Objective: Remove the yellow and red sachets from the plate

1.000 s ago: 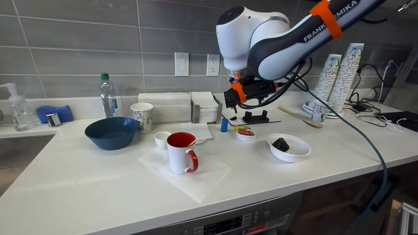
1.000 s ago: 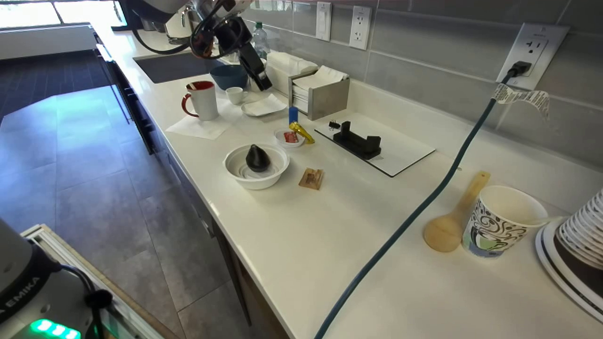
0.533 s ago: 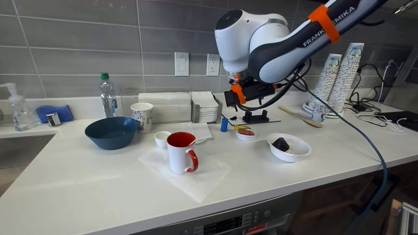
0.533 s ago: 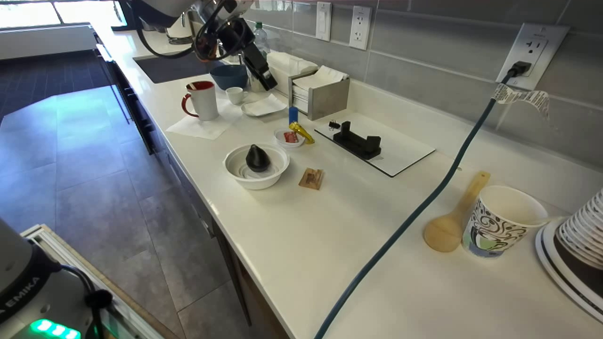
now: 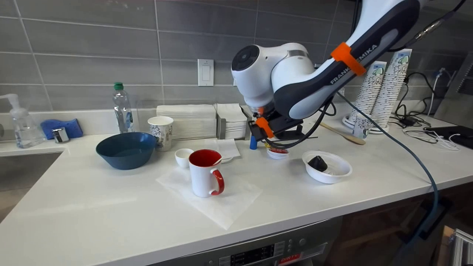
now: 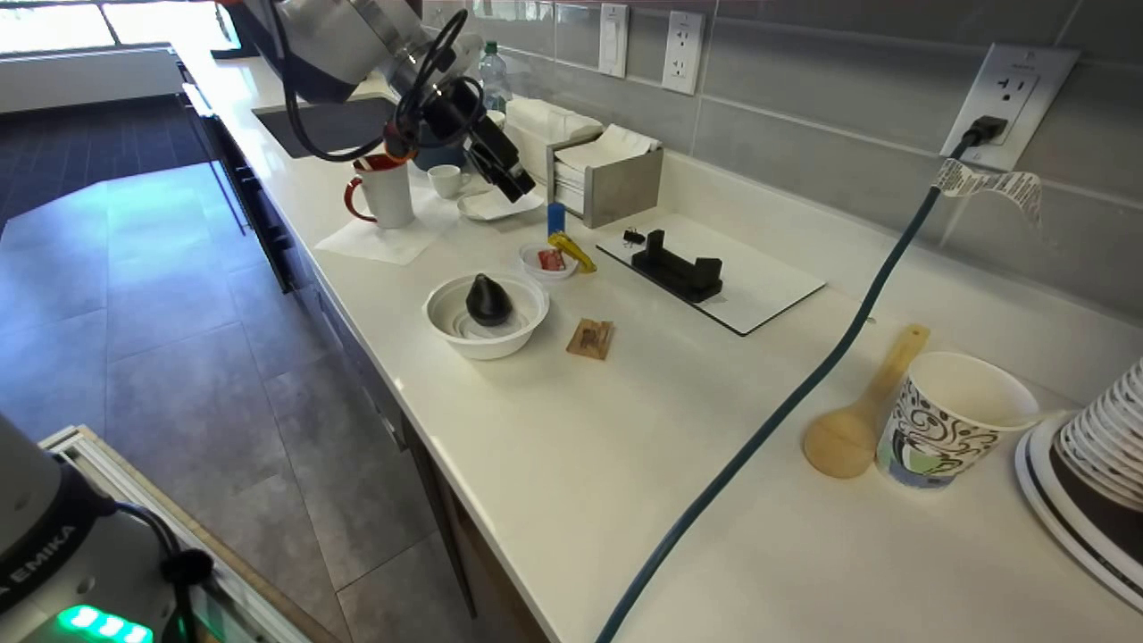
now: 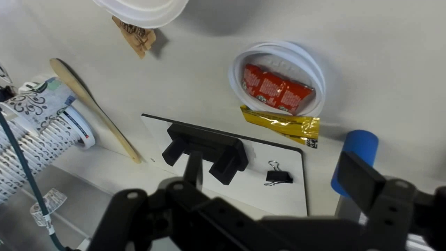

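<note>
The gripper (image 7: 271,167) hangs tilted downward, its fingers well apart. Lower, ahead of those fingers, the plate (image 7: 284,64) holds the red sachet (image 7: 275,89), print too fine to read; the yellow sachet (image 7: 289,125) lies at the rim, on the tool's side. In an exterior view I read "DIRTY" on a red label (image 5: 289,259) well below the tool; to its upper right, the arm (image 5: 321,88) slopes down, marked "FRANKA EMIKA", letters partly behind an orange strap (image 5: 348,59).

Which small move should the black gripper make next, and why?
Probably ease the open gripper toward the narrow, shiny yellow sachet: it juts past the small round white plate, so seems easier to pinch than the printed red sachet inside.
</note>
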`<state>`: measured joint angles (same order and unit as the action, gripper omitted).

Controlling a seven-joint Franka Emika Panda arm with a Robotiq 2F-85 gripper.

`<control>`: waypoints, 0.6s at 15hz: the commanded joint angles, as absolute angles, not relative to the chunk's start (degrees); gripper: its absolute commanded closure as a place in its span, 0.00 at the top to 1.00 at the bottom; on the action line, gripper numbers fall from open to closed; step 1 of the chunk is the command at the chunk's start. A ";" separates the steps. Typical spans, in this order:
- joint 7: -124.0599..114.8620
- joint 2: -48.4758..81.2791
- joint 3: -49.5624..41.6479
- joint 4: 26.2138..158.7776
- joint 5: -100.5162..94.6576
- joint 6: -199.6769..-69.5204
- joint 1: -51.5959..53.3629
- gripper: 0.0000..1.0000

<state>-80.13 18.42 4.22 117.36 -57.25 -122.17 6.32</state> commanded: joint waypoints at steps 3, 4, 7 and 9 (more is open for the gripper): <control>-80.53 24.74 2.66 111.85 -59.56 -123.15 7.32 1.00; -80.51 25.58 2.46 111.16 -59.42 -123.36 7.29 1.00; -80.56 28.01 1.60 109.13 -59.32 -124.36 7.08 1.00; -80.29 29.36 1.04 107.97 -58.95 -125.11 7.00 1.00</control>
<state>-80.13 26.44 2.36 111.00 -58.06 -123.62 6.52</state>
